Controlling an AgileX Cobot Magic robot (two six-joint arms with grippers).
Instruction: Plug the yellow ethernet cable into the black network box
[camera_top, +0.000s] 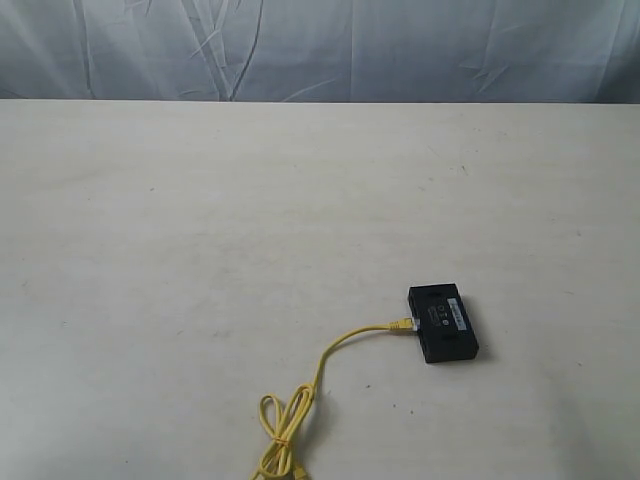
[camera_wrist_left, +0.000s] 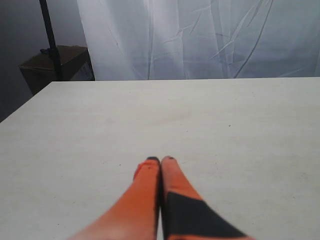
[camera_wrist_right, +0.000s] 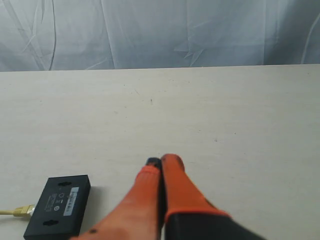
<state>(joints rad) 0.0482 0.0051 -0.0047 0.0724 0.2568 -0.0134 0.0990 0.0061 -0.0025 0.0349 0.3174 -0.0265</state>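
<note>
The black network box (camera_top: 443, 324) lies flat on the pale desk (camera_top: 200, 220), toward 4 o'clock from the desk's middle in the exterior view, with its white label strip facing up. One plug (camera_top: 400, 325) of the yellow ethernet cable (camera_top: 335, 350) touches the box's 9 o'clock side; whether it is fully seated cannot be told. The cord runs off toward 7 o'clock into a loose loop (camera_top: 285, 430) at the lower edge of the view.

The left fingers (camera_wrist_left: 147, 185) are pressed together, hold nothing, and point over bare desk. The right fingers (camera_wrist_right: 175, 185) are also pressed together and empty, near the box but apart from it.

The box looks light, hard and smooth, so it would likely slide under a push and want bracing on the side opposite the port. The cable looks limp and slightly springy. The best hold is probably the yellow boot just behind the clear plug, since the plug's clip seems fragile.

Nothing lies between the right fingers and the box. A creased white curtain (camera_top: 320, 50) hangs beyond the desk at 12 o'clock. A cardboard carton (camera_wrist_left: 55, 65) and a dark stand (camera_wrist_left: 50, 40) sit off the desk.
</note>
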